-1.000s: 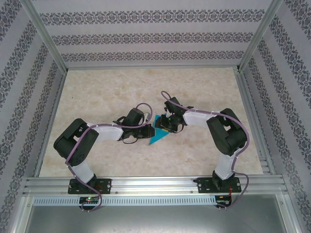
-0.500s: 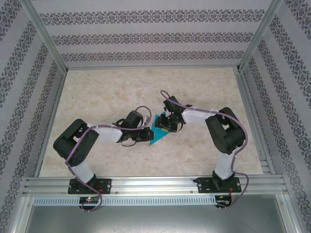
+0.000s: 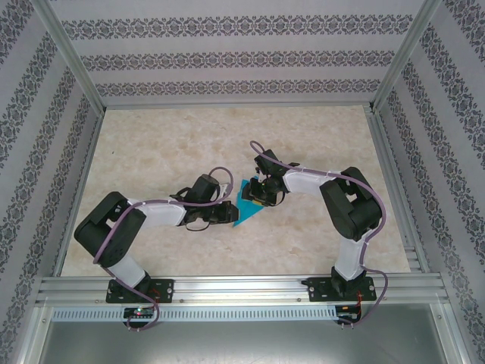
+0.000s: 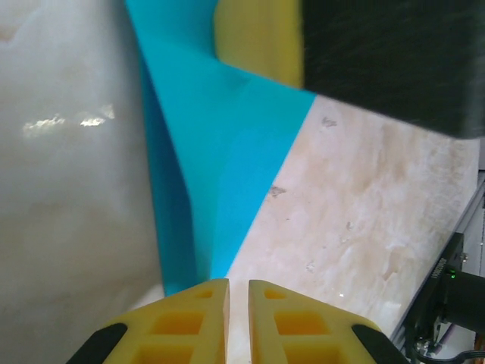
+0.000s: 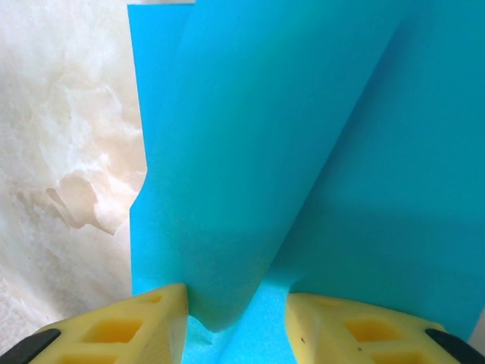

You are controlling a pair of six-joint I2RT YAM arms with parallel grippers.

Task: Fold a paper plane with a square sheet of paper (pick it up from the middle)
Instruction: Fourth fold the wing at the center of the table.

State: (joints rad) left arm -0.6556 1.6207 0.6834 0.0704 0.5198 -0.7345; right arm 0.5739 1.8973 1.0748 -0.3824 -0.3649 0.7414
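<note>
Mid-frame on table [image 3: 151,152]: folded blue paper [image 3: 247,206]; left gripper [image 4: 238,284] clenched almost closed beside paper's lower tip; right gripper [image 5: 236,292] spread apart, straddling 1 raised fold.

A cyan-blue paper plane [image 3: 246,205] lies half-folded near the middle of the marble-patterned table [image 3: 151,144], a narrow pointed shape with its tip angled toward the near edge. A darker crease runs down its length to the tip, and one long flap curls up off the layer beneath.
</note>
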